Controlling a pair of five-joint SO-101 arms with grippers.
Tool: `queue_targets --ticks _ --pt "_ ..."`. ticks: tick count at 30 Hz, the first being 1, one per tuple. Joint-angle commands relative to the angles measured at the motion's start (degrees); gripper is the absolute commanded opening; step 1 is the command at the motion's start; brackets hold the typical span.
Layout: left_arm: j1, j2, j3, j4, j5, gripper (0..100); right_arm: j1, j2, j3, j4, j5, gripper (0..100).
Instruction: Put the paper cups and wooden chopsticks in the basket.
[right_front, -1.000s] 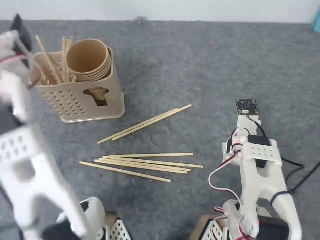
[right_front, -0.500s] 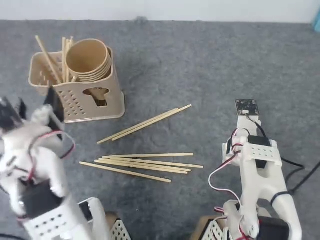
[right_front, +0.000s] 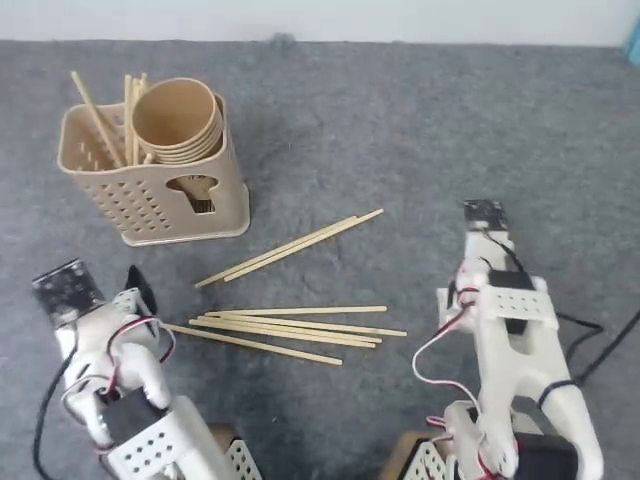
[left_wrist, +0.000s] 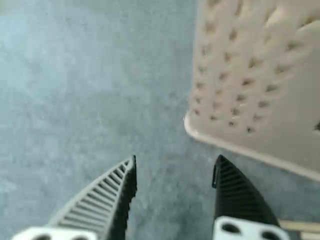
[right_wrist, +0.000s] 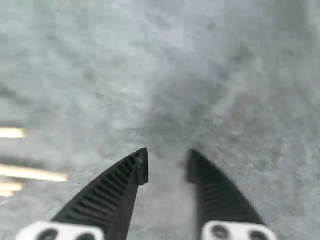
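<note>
A beige perforated basket (right_front: 160, 205) stands at the back left, holding stacked paper cups (right_front: 178, 115) and several wooden chopsticks (right_front: 98, 118). Loose chopsticks lie on the grey carpet: a slanted pair (right_front: 290, 247) and a flat bundle (right_front: 290, 328). My left gripper (right_front: 132, 282) sits at the front left, just in front of the basket. In its wrist view the left gripper (left_wrist: 175, 172) is open and empty over carpet, the basket wall (left_wrist: 260, 75) close ahead. My right gripper (right_wrist: 167, 162) is open a little and empty, with chopstick ends (right_wrist: 30, 172) off to one side.
The right arm (right_front: 500, 310) stands at the front right, its wrist camera board (right_front: 485, 213) pointing toward the middle of the carpet. Bare grey carpet (right_front: 430, 130) spreads across the back and right. A pale wall edge runs along the far side.
The left arm has swung away from the basket's left side and come down low to the front left. The right arm has shifted only slightly. The chopsticks on the carpet lie as before.
</note>
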Motion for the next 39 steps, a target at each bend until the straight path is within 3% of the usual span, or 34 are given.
queue_targets --ticks 1,9,16,23,34,39 --pt "3.34 -1.58 0.66 1.49 -0.7 24 -7.6 -2.51 -12.22 6.73 2.29 21.9" --pt "4.75 0.0 0.75 0.79 -0.7 24 -22.11 4.26 -33.58 7.6 9.93 21.3" --pt "4.75 0.18 0.75 -0.53 -0.7 24 -26.68 28.53 -54.68 13.76 20.31 21.3" --pt "4.75 0.18 0.75 -1.41 -0.7 24 -31.6 49.1 -74.9 20.88 20.92 21.3" --pt "4.75 0.18 0.75 -1.76 -0.7 24 -33.27 67.65 -83.52 21.41 22.77 20.6" --pt "4.84 0.18 0.75 -1.76 -1.05 24 -33.54 67.47 -83.52 24.66 23.47 4.2"
